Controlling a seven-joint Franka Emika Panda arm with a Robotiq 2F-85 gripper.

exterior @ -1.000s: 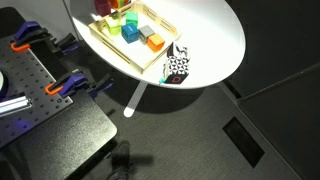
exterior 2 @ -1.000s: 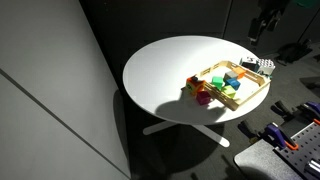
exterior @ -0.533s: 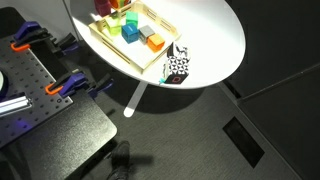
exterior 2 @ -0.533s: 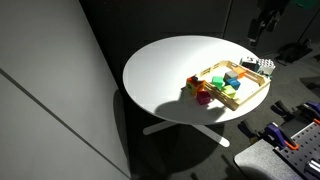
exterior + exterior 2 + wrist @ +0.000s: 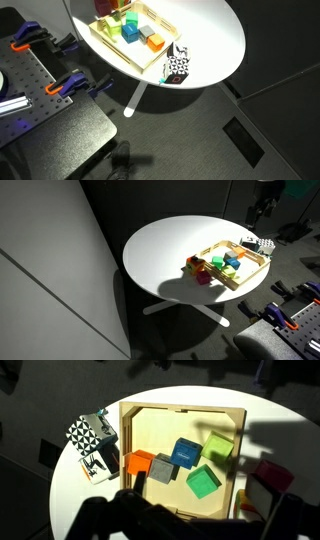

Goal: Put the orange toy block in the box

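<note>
The gripper (image 5: 258,212) hangs high above the far edge of the round white table (image 5: 215,40). In the wrist view its fingers are only a dark blur along the bottom, so I cannot tell whether the jaws are parted or closed. Nothing can be seen between them.

Below it lies the box (image 5: 160,430), a shallow tray of pale wood, with five blocks inside:
- one square-edged orange cube (image 5: 137,463) against one side
- one grey block (image 5: 162,468) touching the orange cube
- one blue block (image 5: 184,453)
- one green block (image 5: 203,482)
- one lime block (image 5: 218,447)

The orange toy block (image 5: 103,6) sits outside the box, on the table just beside the rim. It is in a small cluster with a pink block (image 5: 125,5) and a yellowish one between them.

At the opposite end of the box lies one black-and-white cube (image 5: 92,445) with a triangle pattern, close to the rim. Any print on it is too small to read.

Beyond the table, two orange-handled clamps (image 5: 22,41) sit on a black perforated bench (image 5: 40,110).
</note>
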